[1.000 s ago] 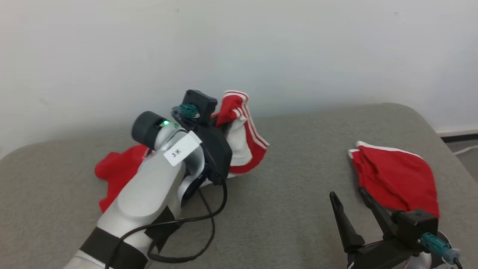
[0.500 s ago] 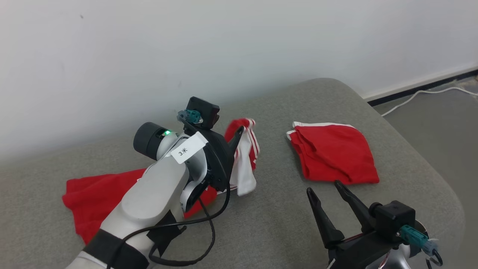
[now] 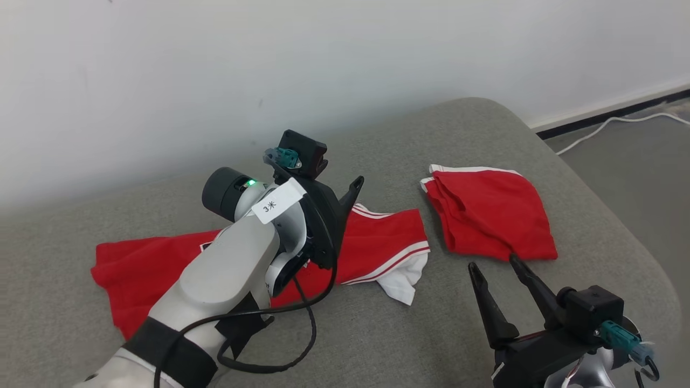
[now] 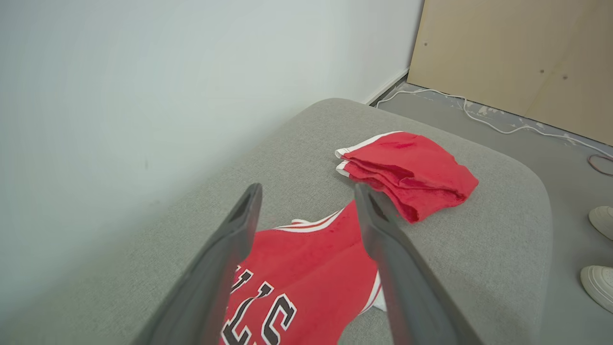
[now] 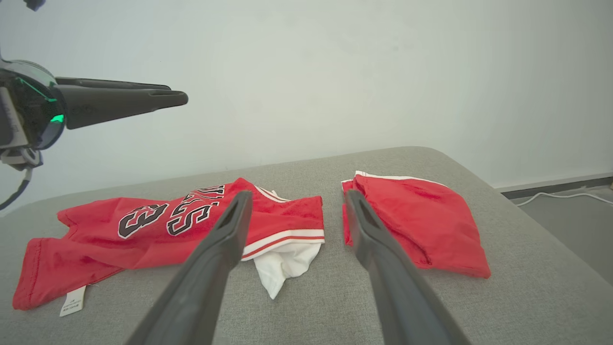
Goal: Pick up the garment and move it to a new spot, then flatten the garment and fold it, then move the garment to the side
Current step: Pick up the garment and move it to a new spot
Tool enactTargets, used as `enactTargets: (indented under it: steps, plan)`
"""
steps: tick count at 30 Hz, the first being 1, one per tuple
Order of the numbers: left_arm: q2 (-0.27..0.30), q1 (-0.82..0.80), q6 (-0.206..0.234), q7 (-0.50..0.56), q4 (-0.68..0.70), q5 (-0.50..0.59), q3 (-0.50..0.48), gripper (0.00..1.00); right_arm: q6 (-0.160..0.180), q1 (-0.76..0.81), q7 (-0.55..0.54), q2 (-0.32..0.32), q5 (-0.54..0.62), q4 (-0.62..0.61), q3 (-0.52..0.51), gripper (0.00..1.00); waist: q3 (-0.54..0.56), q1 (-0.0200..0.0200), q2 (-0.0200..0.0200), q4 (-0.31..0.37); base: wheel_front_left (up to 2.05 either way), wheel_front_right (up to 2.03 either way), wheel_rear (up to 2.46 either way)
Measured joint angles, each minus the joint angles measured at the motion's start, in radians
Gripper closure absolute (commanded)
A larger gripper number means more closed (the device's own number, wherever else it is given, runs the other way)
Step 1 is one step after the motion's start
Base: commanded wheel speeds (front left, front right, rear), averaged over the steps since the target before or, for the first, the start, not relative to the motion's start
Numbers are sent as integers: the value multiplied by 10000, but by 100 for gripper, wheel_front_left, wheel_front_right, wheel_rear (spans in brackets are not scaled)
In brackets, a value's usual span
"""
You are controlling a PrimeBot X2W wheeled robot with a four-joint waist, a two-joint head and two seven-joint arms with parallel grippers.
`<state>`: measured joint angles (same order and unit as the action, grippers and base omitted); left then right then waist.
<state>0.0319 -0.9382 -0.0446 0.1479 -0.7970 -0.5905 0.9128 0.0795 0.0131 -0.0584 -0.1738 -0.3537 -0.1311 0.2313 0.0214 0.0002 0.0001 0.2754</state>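
The garment, a red jersey (image 3: 388, 242) with white trim and black numbers, lies spread out on the grey cushion (image 3: 485, 124); one white corner is crumpled at its near right. It also shows as the jersey (image 5: 191, 225) and the jersey (image 4: 297, 282). My left gripper (image 3: 350, 194) hovers open well above the jersey, holding nothing. Its fingers (image 4: 239, 230) stand wide apart. My right gripper (image 3: 493, 263) is open and empty near the cushion's front, apart from the cloth. The right wrist view catches the left gripper (image 5: 175, 93) at upper left.
A second red garment (image 3: 490, 215), folded, lies to the right of the jersey with a narrow gap between them. The wall runs close behind the cushion. The cushion's rounded right edge drops to the floor, where a white cable (image 3: 609, 126) and white shoes (image 4: 603, 220) lie.
The left gripper let go of the bunched jersey end it held up; that end now lies flat on the cushion. The head camera has shifted, so the whole scene sits differently.
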Motion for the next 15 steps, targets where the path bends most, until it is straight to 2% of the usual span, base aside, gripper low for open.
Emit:
enactTargets:
  steps: [8,15]
  plan:
    - [98,105,79,-612,-351,2,-307,0,42,150,203,-173,-67,259,-330,0,227,0,-1,-1072,0,0,0]
    - [1024,1070,639,-1170,105,4,-606,0,102,856,316,-357,-69,270,-654,0,556,-2,-1,-2005,0,0,0]
